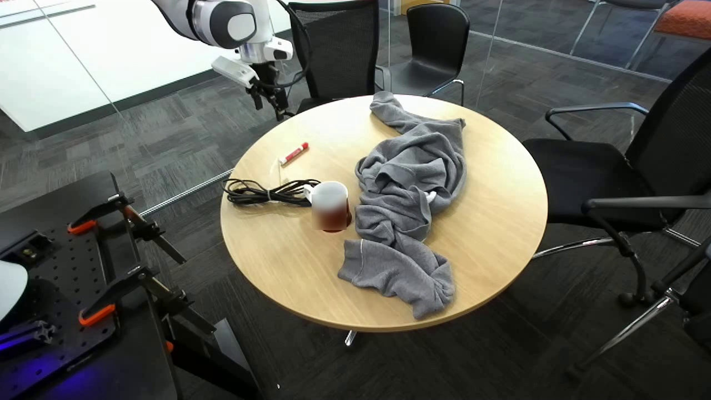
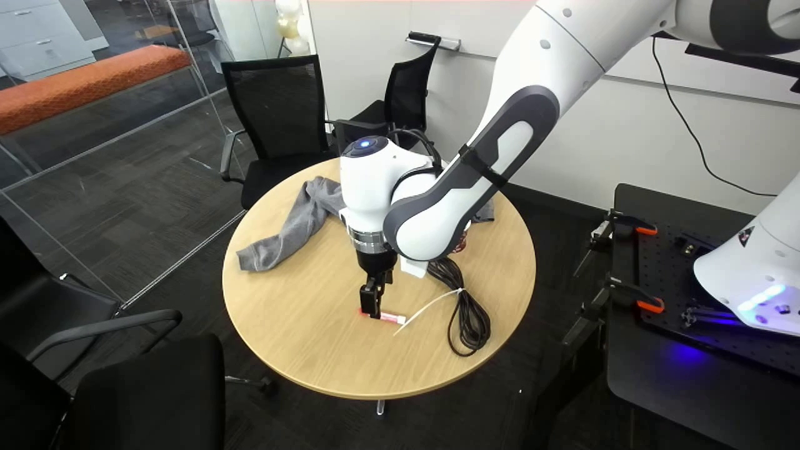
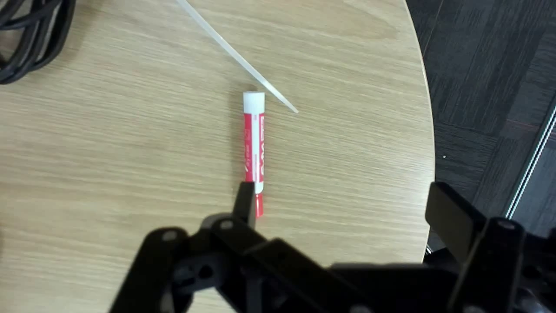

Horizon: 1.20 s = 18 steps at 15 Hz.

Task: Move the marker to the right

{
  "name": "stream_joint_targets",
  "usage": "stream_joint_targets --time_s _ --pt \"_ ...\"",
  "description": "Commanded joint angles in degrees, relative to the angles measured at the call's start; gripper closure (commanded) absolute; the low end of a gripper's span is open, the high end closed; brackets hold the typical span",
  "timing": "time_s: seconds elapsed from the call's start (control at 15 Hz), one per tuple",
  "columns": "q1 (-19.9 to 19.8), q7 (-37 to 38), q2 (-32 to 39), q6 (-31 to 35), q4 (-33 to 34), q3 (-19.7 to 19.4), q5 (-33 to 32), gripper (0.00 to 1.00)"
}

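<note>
Marker (image 3: 254,148) ahead of the gripper (image 3: 343,202) in the wrist view, long axis running nearly straight away from it, red end nearest and partly hidden by the finger (image 3: 245,202) on the side of the cable (image 3: 64,21), white end outermost with the tie (image 3: 236,56) just beside it. The fingers stand wide apart, gripping nothing, and the marker seems off to that one side of the gap, not under its middle. In an exterior view the gripper (image 1: 268,107) hangs apart from the marker (image 1: 294,154), which lies on the table (image 1: 278,250), lower than the fingers and on the camera's side of them, the mug (image 1: 331,205) farther out past it. In an exterior view a fingertip crosses in front of the red end of the marker (image 2: 392,318), under the gripper (image 2: 378,297), so the gap in height cannot be read there; the white end points toward the base (image 2: 744,269). My judgement: this is the reach, the grasp not yet made. The fingers would close nearly square across the marker, so the coming move seems to call for little turning, only a sidestep toward the cable-side finger, some travel along the marker toward its white end, then a drop; going straight down from here could set that finger on the marker
</note>
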Motion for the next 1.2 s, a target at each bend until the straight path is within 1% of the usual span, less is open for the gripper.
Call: stream_joint_targets --time_s 0.0,0.47,0.67,1.13 --pt "-0.8 -0.5 1.7 -1.8 1.7 -0.1 0.3 0.0" --pt "-0.7 -0.5 7.2 -1.1 5.4 -1.4 -0.7 0.0" --pt "-0.4 -0.5 10.0 -0.3 7.8 -1.8 -1.2 0.0" --pt "-0.1 -0.1 15.5 -1.1 14.0 -2.2 -1.3 0.0"
